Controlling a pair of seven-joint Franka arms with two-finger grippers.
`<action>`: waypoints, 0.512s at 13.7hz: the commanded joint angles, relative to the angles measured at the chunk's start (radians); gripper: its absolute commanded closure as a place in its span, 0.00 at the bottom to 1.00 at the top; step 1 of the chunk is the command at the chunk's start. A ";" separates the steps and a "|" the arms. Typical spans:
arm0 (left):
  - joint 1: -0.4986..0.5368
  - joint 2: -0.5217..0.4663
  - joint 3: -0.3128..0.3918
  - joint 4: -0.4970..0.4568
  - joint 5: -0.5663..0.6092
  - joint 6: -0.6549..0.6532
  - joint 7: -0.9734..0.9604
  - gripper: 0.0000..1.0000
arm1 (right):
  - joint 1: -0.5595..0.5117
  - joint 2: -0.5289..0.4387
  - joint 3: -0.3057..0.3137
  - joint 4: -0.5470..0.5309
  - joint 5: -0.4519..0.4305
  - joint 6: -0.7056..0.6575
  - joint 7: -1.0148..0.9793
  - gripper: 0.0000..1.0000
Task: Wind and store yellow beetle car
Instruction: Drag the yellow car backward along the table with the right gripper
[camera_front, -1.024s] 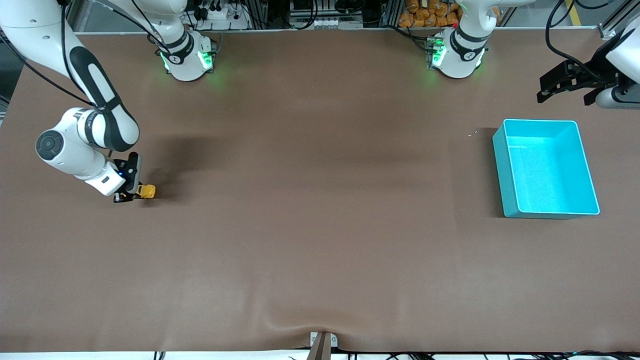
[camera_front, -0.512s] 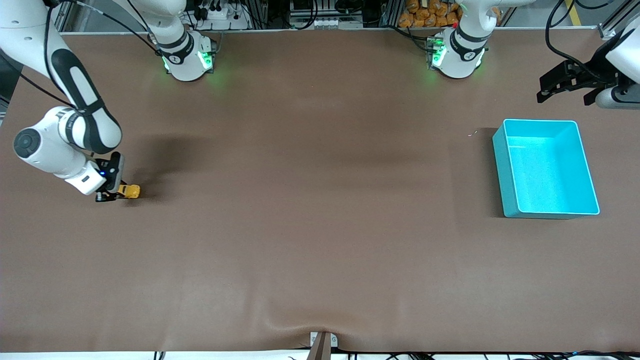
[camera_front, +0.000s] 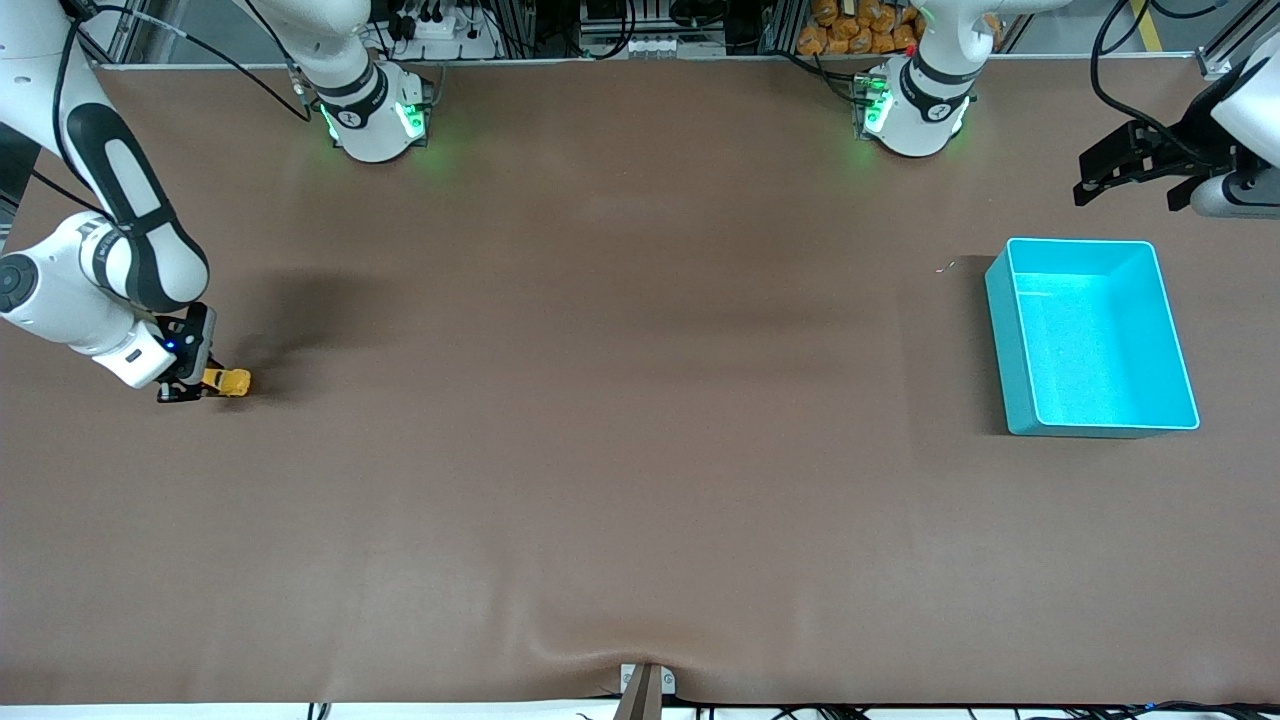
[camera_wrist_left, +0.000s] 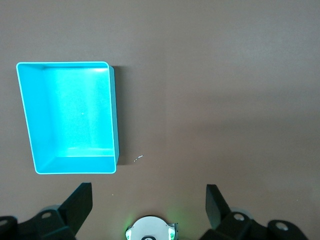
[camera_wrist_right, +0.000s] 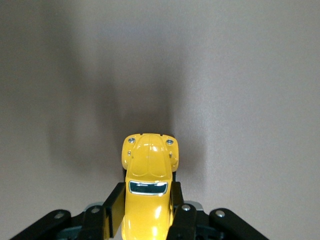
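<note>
Right end effector (camera_front: 190, 392) grips yellow beetle car (camera_front: 232, 382); left end effector (camera_front: 1120, 177) open above turquoise bin (camera_front: 1003, 330).

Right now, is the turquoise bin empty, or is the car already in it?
Empty: the turquoise bin shows only bare floor. The yellow beetle car sits in the right claw.

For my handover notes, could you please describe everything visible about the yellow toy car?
The yellow toy car is tiny and glossy, like painted metal or plastic, with a rounded beetle body, a dark windscreen and two small headlights. It sits low on the brown table at the right arm's end, gripped at its sides by the shut right end effector.
</note>
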 joint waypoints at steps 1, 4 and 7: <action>0.003 -0.026 -0.001 -0.019 -0.018 -0.005 -0.014 0.00 | -0.045 0.137 0.006 0.045 -0.016 0.036 -0.056 0.74; 0.001 -0.028 -0.001 -0.019 -0.018 -0.006 -0.014 0.00 | -0.060 0.157 0.006 0.071 -0.016 0.032 -0.077 0.73; 0.003 -0.028 -0.001 -0.019 -0.018 -0.006 -0.014 0.00 | -0.057 0.154 0.008 0.108 -0.015 0.016 -0.079 0.43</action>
